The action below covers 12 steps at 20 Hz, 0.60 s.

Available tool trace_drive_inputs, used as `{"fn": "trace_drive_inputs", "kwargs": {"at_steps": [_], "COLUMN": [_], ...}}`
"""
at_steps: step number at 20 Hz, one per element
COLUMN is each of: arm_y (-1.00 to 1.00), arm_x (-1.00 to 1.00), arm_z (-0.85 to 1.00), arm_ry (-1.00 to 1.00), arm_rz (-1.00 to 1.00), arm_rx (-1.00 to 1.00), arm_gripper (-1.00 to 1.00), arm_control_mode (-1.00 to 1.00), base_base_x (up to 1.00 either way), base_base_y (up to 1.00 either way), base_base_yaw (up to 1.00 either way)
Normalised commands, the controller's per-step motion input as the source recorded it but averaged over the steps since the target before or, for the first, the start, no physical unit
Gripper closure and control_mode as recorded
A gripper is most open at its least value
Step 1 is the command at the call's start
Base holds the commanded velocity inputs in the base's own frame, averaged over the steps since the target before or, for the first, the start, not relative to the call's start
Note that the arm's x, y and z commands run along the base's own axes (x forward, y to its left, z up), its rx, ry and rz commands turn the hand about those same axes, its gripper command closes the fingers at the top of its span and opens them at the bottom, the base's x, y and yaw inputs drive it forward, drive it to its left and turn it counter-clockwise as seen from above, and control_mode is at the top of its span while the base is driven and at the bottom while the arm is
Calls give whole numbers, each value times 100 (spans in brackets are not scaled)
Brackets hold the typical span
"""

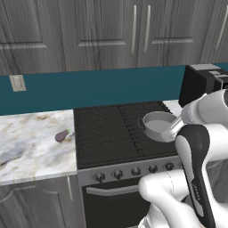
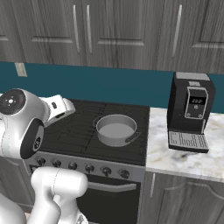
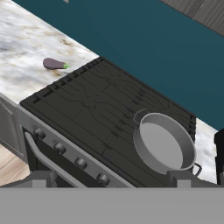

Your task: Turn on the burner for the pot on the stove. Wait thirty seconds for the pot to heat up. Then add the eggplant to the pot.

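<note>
The stove [image 1: 107, 133] [image 2: 76, 129] [image 3: 92, 105] has a black grated top and a row of dark knobs [image 1: 133, 171] [image 2: 72, 166] [image 3: 59, 148] on its steel front. The shallow grey pot [image 1: 156, 123] [image 2: 116, 130] [image 3: 164, 142] sits empty on the burner [image 3: 127, 131] at the right side of the cooktop. The eggplant [image 1: 62, 135] [image 3: 54, 64] lies on the marble counter just left of the stove. My gripper [image 3: 111, 179] hovers open above the stove's front edge, its fingertips [image 3: 39, 177] wide apart and holding nothing.
A black coffee machine [image 2: 190, 111] [image 1: 200, 82] stands on the counter right of the stove. The marble counter [image 1: 26, 147] stretches to the left below a wall outlet [image 1: 18, 83]. Grey cabinets hang above the teal backsplash. The oven door's bar handle [image 2: 109, 187] runs below the knobs.
</note>
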Motion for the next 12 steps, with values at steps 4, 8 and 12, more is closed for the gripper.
{"fn": "trace_drive_inputs", "kwargs": {"at_steps": [4, 8, 12], "arm_y": [0, 0, 0], "arm_x": [0, 0, 0], "arm_z": [0, 0, 0], "arm_ry": [0, 0, 0], "arm_rz": [0, 0, 0], "arm_rx": [0, 0, 0], "arm_gripper": [-100, -100, -100], "arm_control_mode": [-100, -100, -100], "base_base_x": [0, 0, 0], "base_base_y": [0, 0, 0], "base_base_yaw": [0, 0, 0]}}
